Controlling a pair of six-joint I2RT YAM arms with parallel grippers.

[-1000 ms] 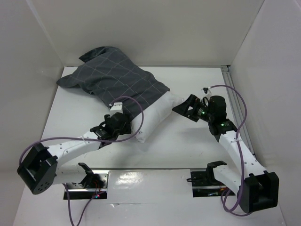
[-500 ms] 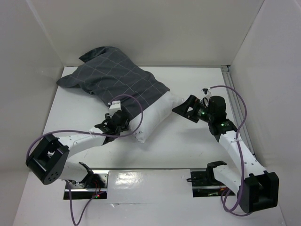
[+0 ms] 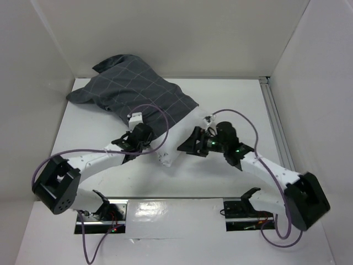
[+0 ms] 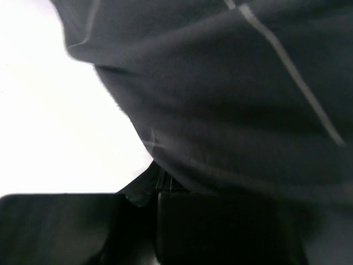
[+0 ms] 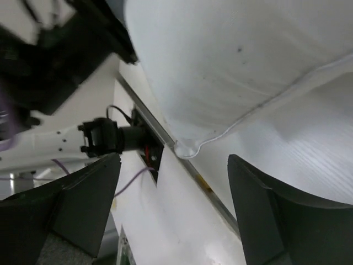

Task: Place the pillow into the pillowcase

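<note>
Looks mostly stuffed tbh: pillow (image 3: 177, 138) lying diagonally, far-left to near-right, bare white end poking out of the pillowcase (image 3: 135, 91) straight at the right gripper (image 3: 190, 147), spread wide just beside that corner, with the left gripper (image 3: 139, 135) at the hem, closed.

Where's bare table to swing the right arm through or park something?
Far-right table, between the pillowcase and the side rail, is bare. So is the near strip between both arms. It is crowded around the pillow, flanked by left gripper and right gripper.
</note>
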